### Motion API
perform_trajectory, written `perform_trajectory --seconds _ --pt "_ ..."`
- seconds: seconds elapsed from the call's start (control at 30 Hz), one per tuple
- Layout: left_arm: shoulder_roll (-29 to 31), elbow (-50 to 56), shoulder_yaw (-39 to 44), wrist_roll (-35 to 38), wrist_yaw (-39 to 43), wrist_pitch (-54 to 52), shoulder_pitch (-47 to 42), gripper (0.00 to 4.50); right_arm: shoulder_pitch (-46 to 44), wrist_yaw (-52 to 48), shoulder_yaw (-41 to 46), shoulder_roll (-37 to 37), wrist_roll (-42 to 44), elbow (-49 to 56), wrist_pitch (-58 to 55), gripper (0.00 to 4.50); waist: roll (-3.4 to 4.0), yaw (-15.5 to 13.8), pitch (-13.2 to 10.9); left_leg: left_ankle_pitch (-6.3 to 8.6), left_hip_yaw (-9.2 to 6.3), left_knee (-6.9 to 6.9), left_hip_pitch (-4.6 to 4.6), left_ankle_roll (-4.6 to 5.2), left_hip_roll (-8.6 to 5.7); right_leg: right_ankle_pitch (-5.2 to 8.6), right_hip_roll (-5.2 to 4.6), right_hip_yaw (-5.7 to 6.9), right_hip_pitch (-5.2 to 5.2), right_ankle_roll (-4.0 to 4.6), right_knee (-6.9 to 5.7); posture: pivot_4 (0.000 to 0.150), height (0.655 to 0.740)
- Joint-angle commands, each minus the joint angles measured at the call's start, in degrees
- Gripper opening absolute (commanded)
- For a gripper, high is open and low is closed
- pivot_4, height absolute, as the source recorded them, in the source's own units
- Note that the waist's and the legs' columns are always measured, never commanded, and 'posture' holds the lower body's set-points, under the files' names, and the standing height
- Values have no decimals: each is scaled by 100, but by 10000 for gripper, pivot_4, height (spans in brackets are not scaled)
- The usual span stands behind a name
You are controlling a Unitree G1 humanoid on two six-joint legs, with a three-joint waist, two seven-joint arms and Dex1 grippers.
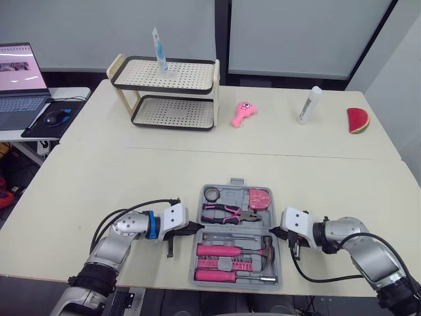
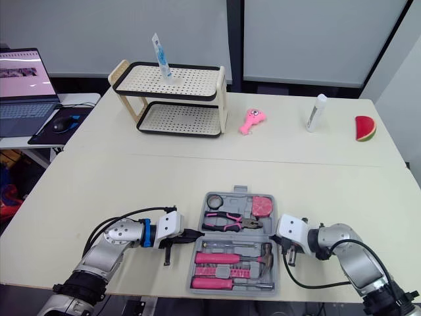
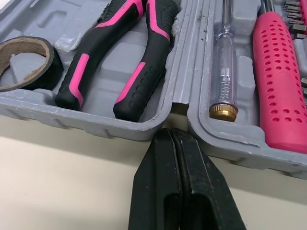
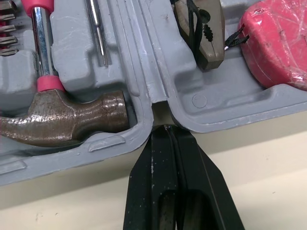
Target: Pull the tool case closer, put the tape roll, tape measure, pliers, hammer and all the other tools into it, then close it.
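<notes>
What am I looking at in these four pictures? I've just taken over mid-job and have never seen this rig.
It is a humanoid robot with two arms, each ending in a black two-fingered hand. The two wide pictures come from the camera on its head, looking down over a table. The two close-ups come from cameras on its wrists, each looking along that hand's fingers.

The grey tool case lies open in front of the robot. It already holds the tape roll, pliers, pink tape measure and hammer.

The left hand and right hand are both shut and hold nothing. Their tips sit at the hinge notch on either side of the case.

Farther back are a two-shelf rack, a pink toy, a white tube and a watermelon slice.
</notes>
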State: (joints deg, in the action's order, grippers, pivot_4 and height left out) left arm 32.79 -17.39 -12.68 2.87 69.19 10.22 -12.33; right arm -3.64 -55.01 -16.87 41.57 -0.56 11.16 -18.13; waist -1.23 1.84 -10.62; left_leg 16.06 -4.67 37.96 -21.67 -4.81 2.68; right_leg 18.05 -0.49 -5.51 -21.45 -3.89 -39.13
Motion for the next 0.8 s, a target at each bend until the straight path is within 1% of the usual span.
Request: perform_trajectory --seconds 0.03,0.8 --pt "-57 224 -182 41 65 15 67 203 36 -163 -146 -57 117 275 26 0 0 0 0 0 0 0 1 0 0 0 0 0 0 0 0 1500 7350" --pt "44 246 -180 32 57 -5 168 203 14 -162 -198 -105 95 229 6 0 1 1 1 0 0 -1 3 0 0 0 0 0 2 0 1 1500 7350"
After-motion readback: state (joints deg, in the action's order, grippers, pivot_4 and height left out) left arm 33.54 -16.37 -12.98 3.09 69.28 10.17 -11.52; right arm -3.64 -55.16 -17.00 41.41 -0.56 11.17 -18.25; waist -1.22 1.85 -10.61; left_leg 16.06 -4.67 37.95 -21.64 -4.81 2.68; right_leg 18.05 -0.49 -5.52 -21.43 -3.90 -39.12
